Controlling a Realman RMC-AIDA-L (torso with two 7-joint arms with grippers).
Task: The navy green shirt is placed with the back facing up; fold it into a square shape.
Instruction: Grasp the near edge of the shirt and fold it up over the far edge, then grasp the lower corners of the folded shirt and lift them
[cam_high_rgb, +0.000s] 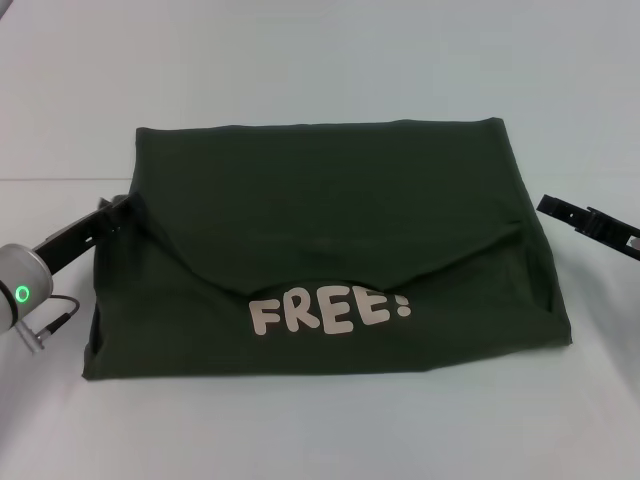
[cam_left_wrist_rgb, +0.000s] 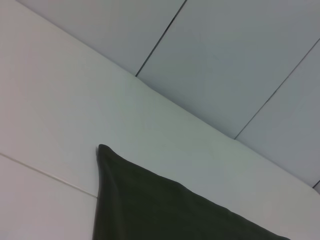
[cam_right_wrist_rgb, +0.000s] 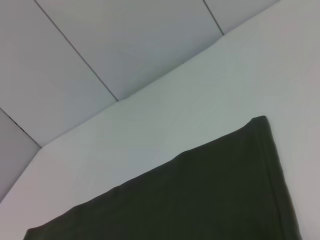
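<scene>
Navy green shirt (cam_high_rgb: 320, 250) lies centred on white desk (cam_high_rgb: 320, 430), folded into a rough rectangle, top flap over the lettering. Left hand (cam_high_rgb: 112, 213) touches its left edge, right hand (cam_high_rgb: 590, 217) just beside right edge; finger state cannot tell. Likely clearing off.

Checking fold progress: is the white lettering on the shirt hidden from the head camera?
No, the white "FREE!" lettering shows on the shirt, just below a folded-over flap.
</scene>
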